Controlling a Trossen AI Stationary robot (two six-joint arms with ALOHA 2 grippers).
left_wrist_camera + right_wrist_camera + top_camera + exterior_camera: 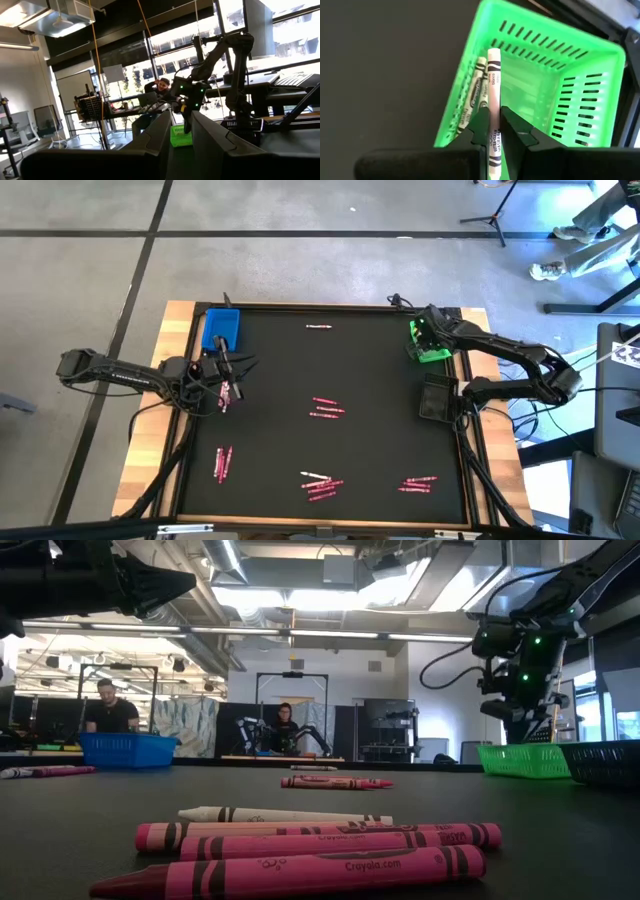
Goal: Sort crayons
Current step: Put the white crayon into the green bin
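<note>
The right gripper [494,131] clenched a white crayon [493,95] over the green tray [600,55] at two o'clock; released crooked, it risked catching the rim. The left gripper [180,131], at nine o'clock, stood slightly parted and apparently empty.

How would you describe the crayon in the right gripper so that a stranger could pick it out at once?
Find the green basket at the black table's far right edge, under the right gripper. Pinched between its fingers, above the basket's opening, is the white crayon. Two other pale crayons lie loose inside the basket; only this one is held.

light: bright ceiling fixtures | glare: backlit windows | blur: near crayons [300,850] soft
</note>
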